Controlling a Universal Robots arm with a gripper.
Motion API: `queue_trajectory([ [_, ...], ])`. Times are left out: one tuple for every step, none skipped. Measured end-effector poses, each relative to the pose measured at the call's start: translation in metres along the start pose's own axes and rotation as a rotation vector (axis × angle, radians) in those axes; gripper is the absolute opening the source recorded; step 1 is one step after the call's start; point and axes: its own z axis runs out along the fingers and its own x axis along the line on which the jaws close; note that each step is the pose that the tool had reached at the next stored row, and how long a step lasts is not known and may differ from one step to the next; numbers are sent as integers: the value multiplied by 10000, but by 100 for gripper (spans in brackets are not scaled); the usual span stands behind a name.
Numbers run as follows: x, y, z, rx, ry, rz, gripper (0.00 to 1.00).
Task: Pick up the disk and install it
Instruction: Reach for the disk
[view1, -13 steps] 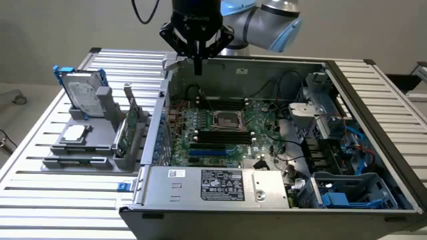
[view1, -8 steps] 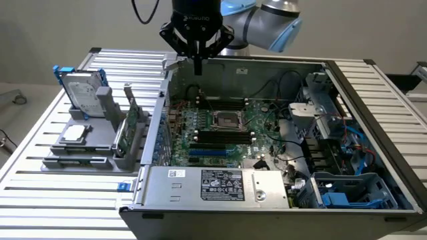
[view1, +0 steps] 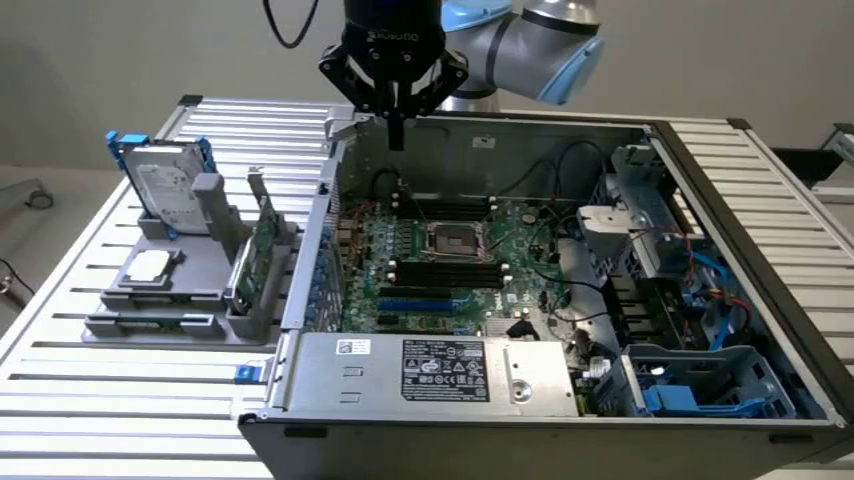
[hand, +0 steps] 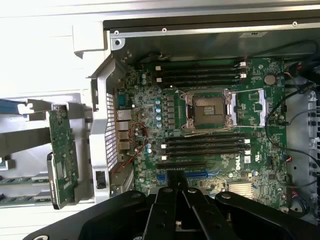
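the disk (view1: 167, 185) stands on edge at the far end of a grey holder (view1: 160, 300), towards the exterior view's left. its white label faces the camera and its blue carrier frame shows along the top and sides. nothing grips it, and it is well apart from the gripper (view1: 395, 135). in the same holder, nearer the camera, a small square processor chip (view1: 151, 264) lies flat on a raised step. a thin green circuit card (view1: 254, 255) stands upright in a slot on the side next to the computer case (view1: 534, 440). the holder sits on a table (view1: 107, 410) of ribbed aluminium slats, which runs out on both sides of the case. behind is a plain pale wall (view1: 134, 50).

the case lies on its side with the panel off. inside, a green motherboard (view1: 441, 260) covers the floor, with a processor socket (view1: 453, 239) in the middle and black memory slots (view1: 434, 270) on either side of it. a grey metal box (view1: 441, 370) with a printed label lies along the near edge. a blue drive cage (view1: 707, 385) sits in the near corner at the exterior view's right, and black and blue cables (view1: 707, 290) run along that side.

the gripper hangs over the far edge of the case on a grey arm (view1: 534, 35) with pale blue joints. it points down, pressed fully together, and holds nothing. in the wrist view its black fingers (hand: 167, 215) are above the motherboard.
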Motion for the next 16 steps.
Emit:
queue_trajectory([
  [29, -2, -1, 7, 71, 3, 11],
  [65, -4, 0, 10, 159, 6, 11],
  [102, -7, 1, 16, 244, 11, 11],
  [141, -10, 1, 23, 331, 15, 11],
  [181, -12, 1, 30, 417, 20, 11],
  [218, -15, 1, 35, 499, 23, 11],
  [257, -17, 2, 40, 587, 26, 11],
  [299, -20, 2, 47, 674, 31, 11],
  [343, -23, 4, 50, 716, 33, 11],
  [389, -27, 10, 51, 720, 35, 11],
  [435, -30, 18, 51, 721, 33, 11],
  [480, -34, 27, 50, 722, 33, 11],
  [525, -38, 39, 50, 721, 34, 11],
  [570, -42, 53, 50, 721, 34, 11],
  [615, -46, 66, 51, 722, 33, 11],
  [660, -49, 79, 51, 721, 33, 11],
])
